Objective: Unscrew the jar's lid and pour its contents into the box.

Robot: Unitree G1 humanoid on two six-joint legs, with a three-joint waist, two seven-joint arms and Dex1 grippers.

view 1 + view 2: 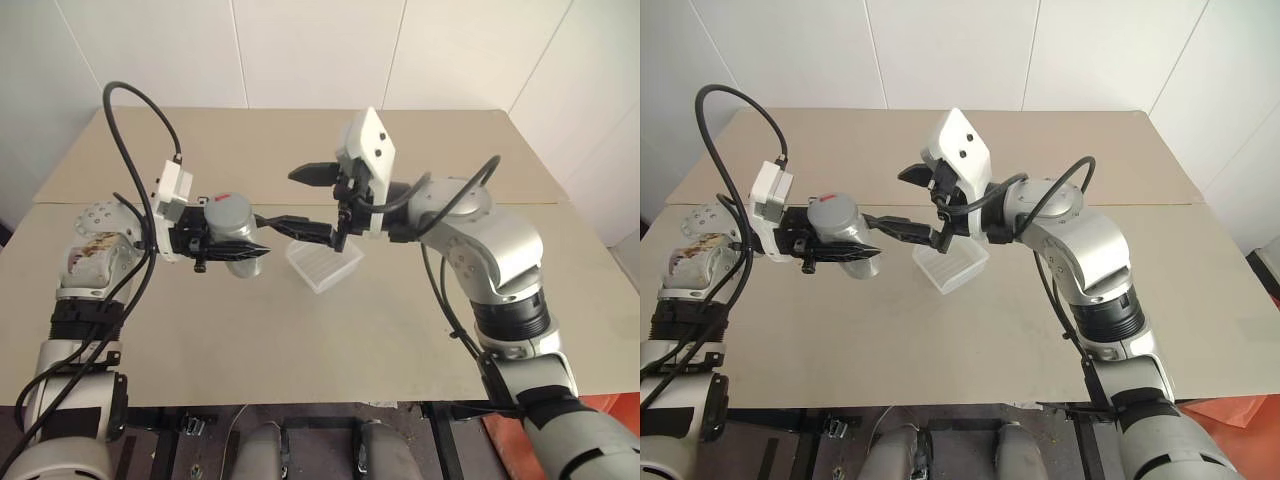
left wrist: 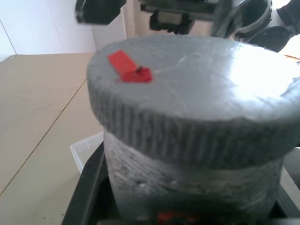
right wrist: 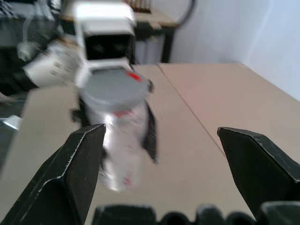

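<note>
My left gripper (image 1: 250, 235) is shut on the jar (image 3: 123, 140), holding it upright above the left side of the table. The grey lid (image 1: 229, 213), with a red mark on top, sits on the jar and looks large in the left wrist view (image 2: 197, 93). From the right, my right gripper (image 1: 274, 197) points at the jar, open, with one black finger (image 3: 70, 173) on each side of it and nothing between them. Its lower fingertip ends close beside the lid. The box (image 1: 323, 262), a translucent white tray, rests on the table just right of the jar, under the right gripper.
The tan table (image 1: 420, 330) has a seam running across it behind the arms and a white wall beyond its far edge. A black cable (image 1: 130, 150) loops above my left wrist. The table's front edge lies near my body.
</note>
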